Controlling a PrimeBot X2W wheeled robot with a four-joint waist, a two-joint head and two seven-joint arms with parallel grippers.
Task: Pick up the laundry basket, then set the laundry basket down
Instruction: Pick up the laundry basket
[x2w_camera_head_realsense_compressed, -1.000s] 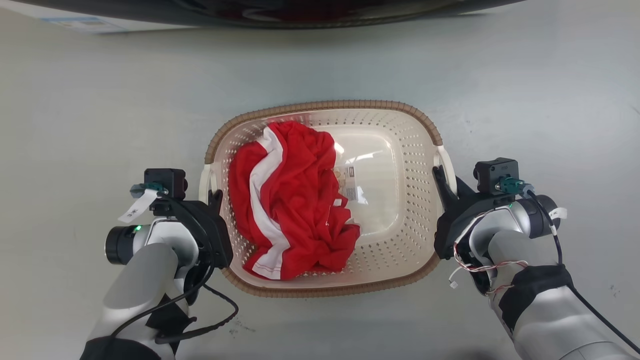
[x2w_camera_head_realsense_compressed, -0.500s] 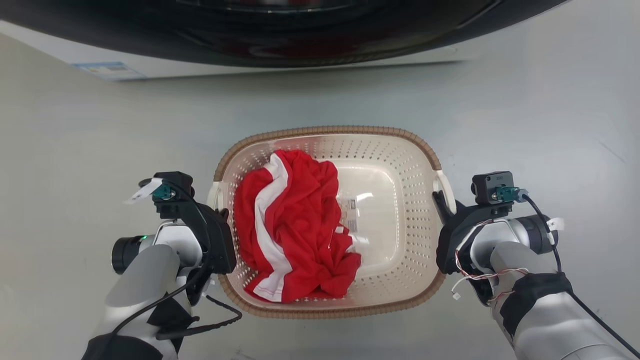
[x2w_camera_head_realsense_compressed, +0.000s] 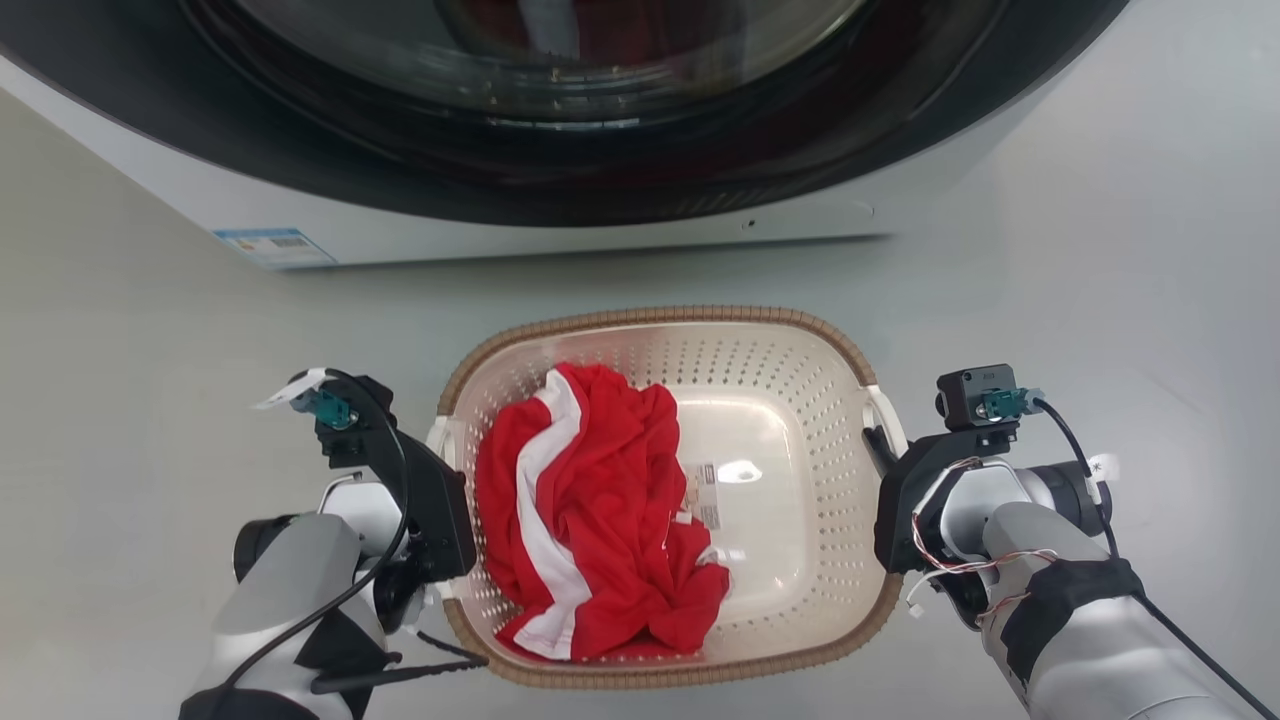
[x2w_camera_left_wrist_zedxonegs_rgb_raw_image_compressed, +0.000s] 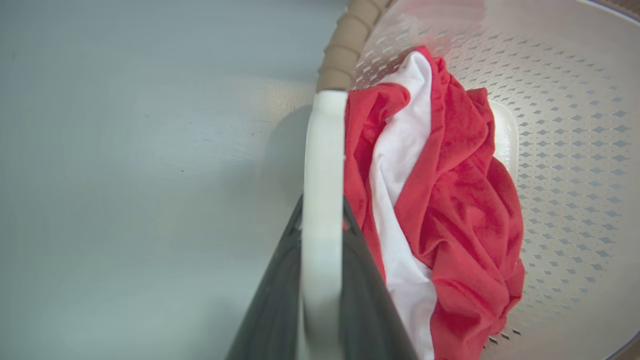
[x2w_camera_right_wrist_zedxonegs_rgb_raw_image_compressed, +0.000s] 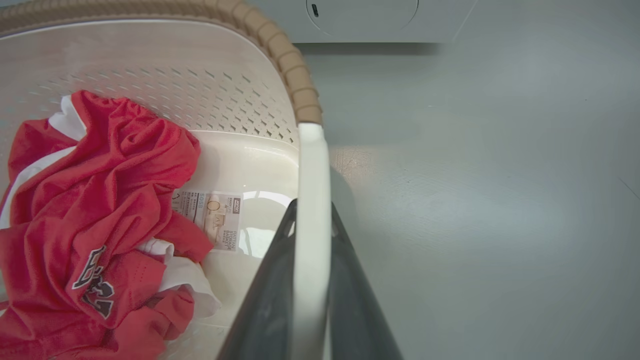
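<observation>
The laundry basket (x2w_camera_head_realsense_compressed: 800, 385), cream perforated plastic with a brown woven-look rim, sits low in the head view and holds a crumpled red and white garment (x2w_camera_head_realsense_compressed: 600, 530). My left gripper (x2w_camera_head_realsense_compressed: 440, 445) is shut on the basket's white left handle (x2w_camera_left_wrist_zedxonegs_rgb_raw_image_compressed: 322, 165), its dark fingers (x2w_camera_left_wrist_zedxonegs_rgb_raw_image_compressed: 277, 300) pinching it from both sides. My right gripper (x2w_camera_head_realsense_compressed: 877, 445) is shut the same way on the white right handle (x2w_camera_right_wrist_zedxonegs_rgb_raw_image_compressed: 312, 165). A paper label (x2w_camera_right_wrist_zedxonegs_rgb_raw_image_compressed: 212, 217) lies on the basket's bottom. The basket hangs just above the floor.
A washing machine (x2w_camera_head_realsense_compressed: 560, 215) with a big dark round door stands just beyond the basket, with a strip of grey floor (x2w_camera_head_realsense_compressed: 640, 275) between them. Open grey floor lies to the left and right of both arms.
The head camera has moved, so the washer now takes up the top of the picture and the basket sits lower and looks slightly smaller. Both grippers have stayed shut on the handles.
</observation>
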